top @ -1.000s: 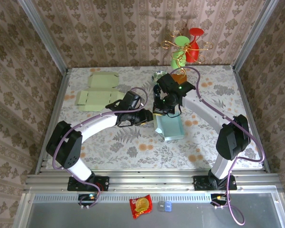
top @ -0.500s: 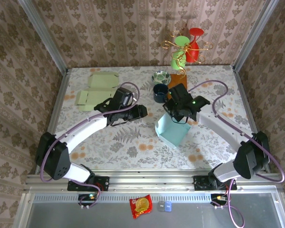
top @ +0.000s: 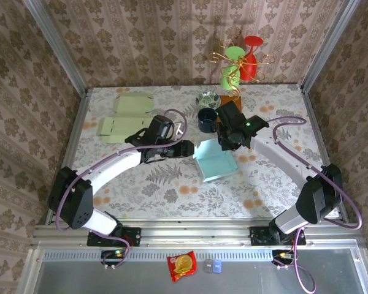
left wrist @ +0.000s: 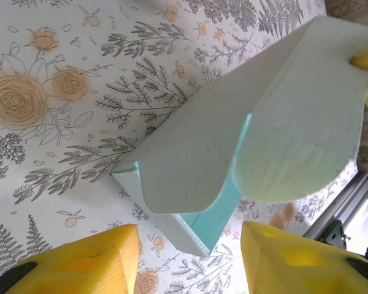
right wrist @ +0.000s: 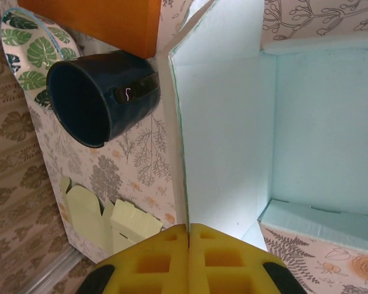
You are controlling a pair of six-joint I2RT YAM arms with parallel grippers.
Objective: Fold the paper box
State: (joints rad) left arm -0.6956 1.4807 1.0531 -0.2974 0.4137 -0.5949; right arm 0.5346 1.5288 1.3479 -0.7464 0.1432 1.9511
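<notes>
The paper box [top: 216, 162] is light blue and lies open-topped on the flowered table, near the middle. My right gripper [top: 228, 139] is shut on the top edge of its far wall; in the right wrist view its yellow fingertips [right wrist: 189, 236] pinch that thin edge, with the box's inside [right wrist: 294, 122] beyond. My left gripper [top: 187, 148] is open at the box's left side. In the left wrist view a lower corner of the box [left wrist: 233, 141] pokes into the gap of the left gripper [left wrist: 190, 257], touching neither of the yellow fingers [left wrist: 80, 263].
A dark blue cup [top: 207, 118], a leaf-patterned bowl [top: 208, 98] and an orange block [top: 231, 101] stand just behind the box. Flat green box blanks [top: 126, 116] lie at the back left. A gold stand with a green and a red cup [top: 242, 61] is at the back.
The right gripper has swung the box round and laid it flatter, nearer the cup. The left gripper has stayed near the box's edge and opened wider.
</notes>
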